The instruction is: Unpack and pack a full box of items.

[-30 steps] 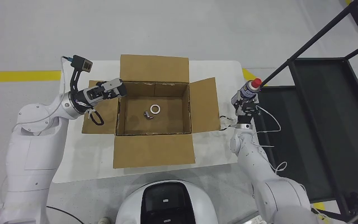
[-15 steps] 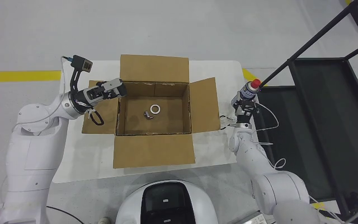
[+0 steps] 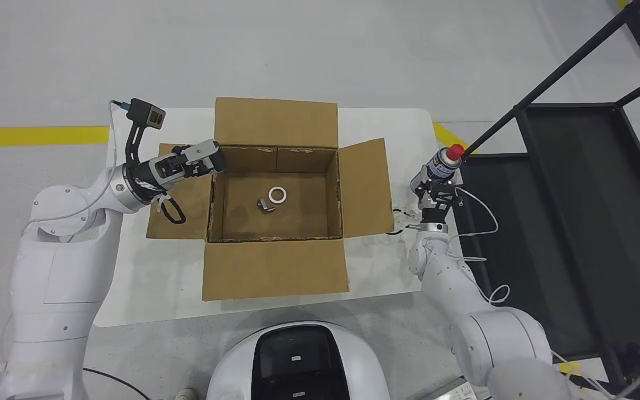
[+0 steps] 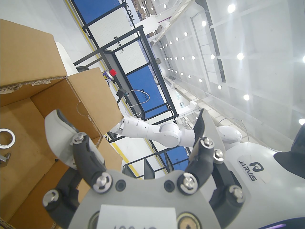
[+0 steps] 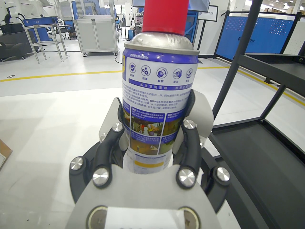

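Over the table's right edge: right gripper (image 3: 437, 188) (image 5: 157, 103), and it has a load!
Grip: both fingers (image 5: 199, 110) are clamped on the lower body of the spray can (image 3: 446, 162) (image 5: 159, 72), one on each side of the label.
Can's long axis: it runs across the fingers, roughly upright, with the base down below them.
Can's heading: the red cap is the top end, pointing mostly up. From above it leans a touch toward the black rack (image 3: 560, 200) (image 5: 262, 144).
Can's place: between the box's right flap and the rack, well apart from the box's inside.
Across the table (image 3: 170, 270): left gripper (image 3: 205, 152) (image 4: 128, 120) sits at the box's left wall with its fingers spread wide and nothing between them.
Box (image 3: 275, 122) (image 4: 95, 96): cardboard, all four flaps folded out.
Box floor: a white ring (image 3: 279, 195) (image 4: 6, 138) lies flat there, and a small metal piece (image 3: 265, 206) (image 4: 4, 157) lies just beside it.
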